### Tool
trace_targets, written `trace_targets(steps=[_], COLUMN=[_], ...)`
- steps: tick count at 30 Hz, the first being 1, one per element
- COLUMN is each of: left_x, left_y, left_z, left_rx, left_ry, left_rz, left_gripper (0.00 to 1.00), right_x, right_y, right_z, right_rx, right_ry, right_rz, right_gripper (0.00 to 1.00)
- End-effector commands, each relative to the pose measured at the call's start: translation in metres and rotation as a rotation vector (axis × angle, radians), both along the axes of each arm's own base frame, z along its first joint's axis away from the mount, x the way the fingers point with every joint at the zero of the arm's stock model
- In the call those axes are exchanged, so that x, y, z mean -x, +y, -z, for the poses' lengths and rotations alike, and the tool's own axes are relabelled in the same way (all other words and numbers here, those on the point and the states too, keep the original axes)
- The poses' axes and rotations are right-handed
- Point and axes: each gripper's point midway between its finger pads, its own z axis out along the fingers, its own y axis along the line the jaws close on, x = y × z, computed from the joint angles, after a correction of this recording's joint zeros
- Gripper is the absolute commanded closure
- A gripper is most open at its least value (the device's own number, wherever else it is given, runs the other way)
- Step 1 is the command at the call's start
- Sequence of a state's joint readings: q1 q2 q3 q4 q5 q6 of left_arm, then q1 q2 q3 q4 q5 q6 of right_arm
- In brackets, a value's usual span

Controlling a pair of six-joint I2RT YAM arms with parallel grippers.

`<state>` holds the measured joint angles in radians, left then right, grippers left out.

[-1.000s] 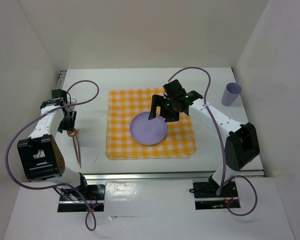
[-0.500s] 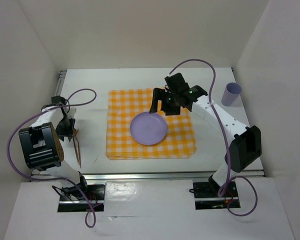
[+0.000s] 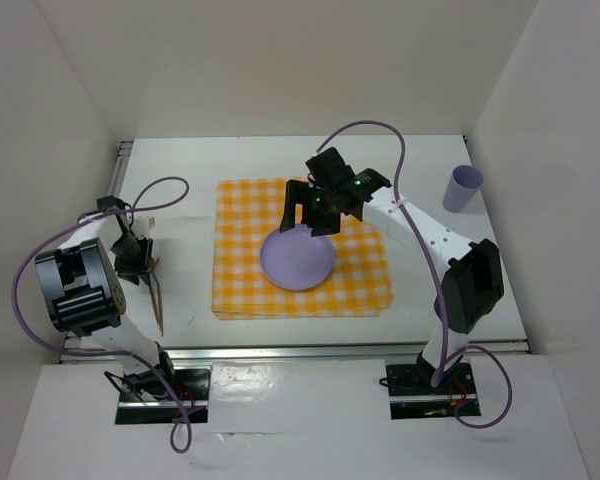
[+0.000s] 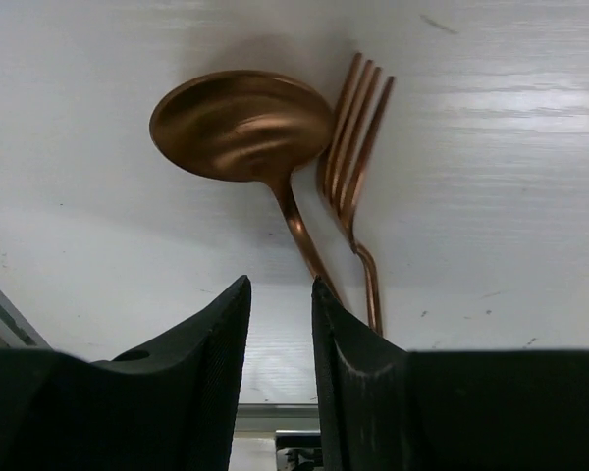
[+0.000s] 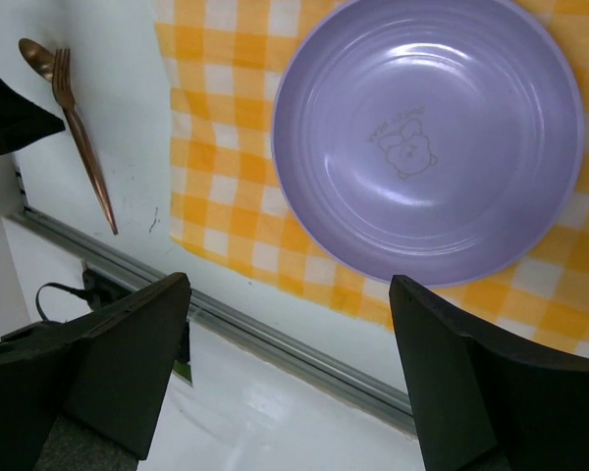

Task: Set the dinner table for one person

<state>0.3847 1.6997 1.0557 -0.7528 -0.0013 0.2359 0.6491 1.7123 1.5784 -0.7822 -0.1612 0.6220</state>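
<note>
The copper spoon [image 4: 240,123] and fork [image 4: 353,137] lie side by side on the dinner table [image 3: 280,155], left of the checked cloth [image 3: 240,270], with their long axes roughly along its left edge. The left gripper [image 4: 280,289], the nearer one, hangs over them with its fingers a narrow slit apart and empty. The heads lie ahead of it and the handles run back under one finger. The right gripper [image 5: 287,285] gapes wide above the purple plate [image 5: 427,137] on the cloth.

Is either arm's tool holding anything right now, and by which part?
Nothing is held. The right tool hangs open above the purple plate; the left tool shows an empty gap, spoon and fork lying on the dinner table beyond.
</note>
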Motion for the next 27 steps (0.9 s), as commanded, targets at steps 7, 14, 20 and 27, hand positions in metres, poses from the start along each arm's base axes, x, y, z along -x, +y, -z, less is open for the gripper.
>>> trace_targets(steps=[7,14,20,27], left_x=[0.002,0.005,0.009,0.015], left_y=[-0.016,-0.01,-0.008,-0.009], left_z=[-0.009,0.001,0.009,0.028], left_rx=[0.07,0.036,0.019,0.032], left_ry=[-0.051,-0.03,-0.026,0.022], left_rz=[-0.013,-0.018,-0.029,-0.02], left_gripper=[0.63,0.63,0.63,0.7], right_x=[0.005,0.004,0.007,0.003], right_y=[0.0,-0.004,-0.006,-0.005], right_z=[-0.017,-0.026,-0.028,-0.035], right_rx=[-0.003,-0.002,-0.002,-0.008], right_ry=[-0.008,-0.032,-0.032,-0.051], right_rz=[0.024,0.037,0.037,0.043], right_gripper=[0.1,0.1,0.1,0.1])
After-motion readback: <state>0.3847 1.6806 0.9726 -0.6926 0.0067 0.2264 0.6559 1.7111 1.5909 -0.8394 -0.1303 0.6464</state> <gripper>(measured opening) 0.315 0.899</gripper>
